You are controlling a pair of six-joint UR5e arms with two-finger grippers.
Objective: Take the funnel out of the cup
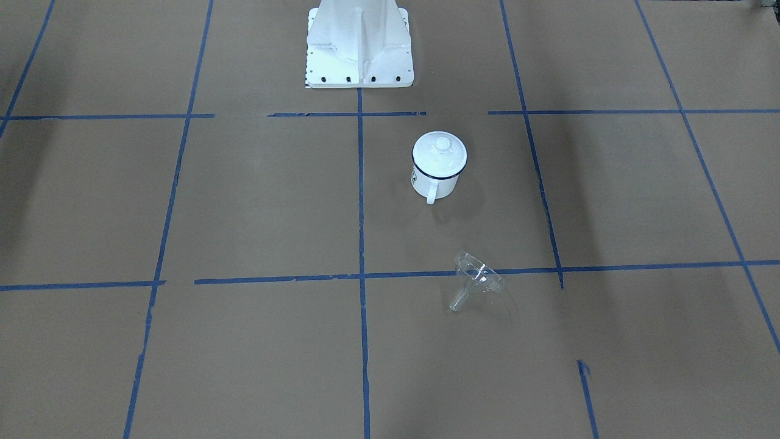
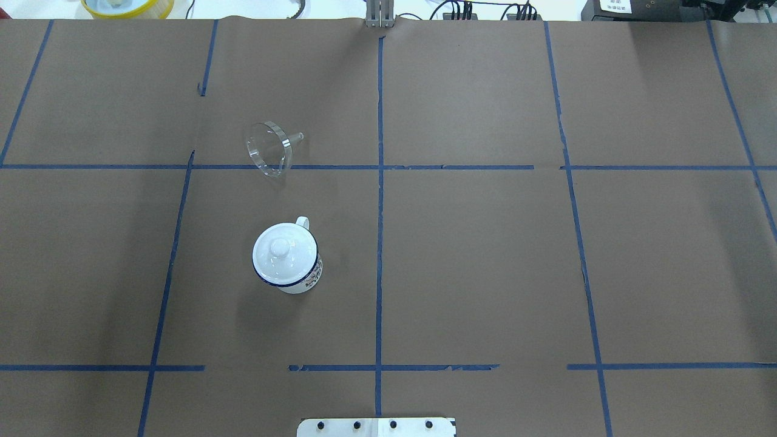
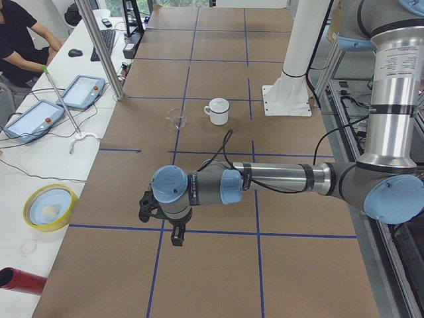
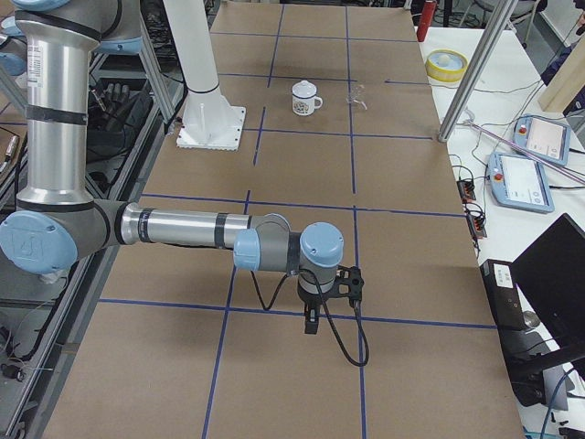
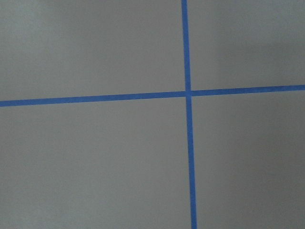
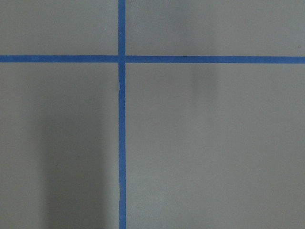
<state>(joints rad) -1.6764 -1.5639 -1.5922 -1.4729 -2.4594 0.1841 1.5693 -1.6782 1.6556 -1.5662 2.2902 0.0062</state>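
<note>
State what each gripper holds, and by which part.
Nothing. The clear plastic funnel lies loose, the white enamel mug stands untouched; left gripper and right gripper are elsewhere.

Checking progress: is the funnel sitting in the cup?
No, the funnel lies on its side, apart from the cup.

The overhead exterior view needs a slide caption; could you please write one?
Clear funnel lying on its side on the table, apart from the upright, lidded white cup.

Clear funnel (image 4: 356,97) near white cup (image 4: 304,99), apart from it
</note>
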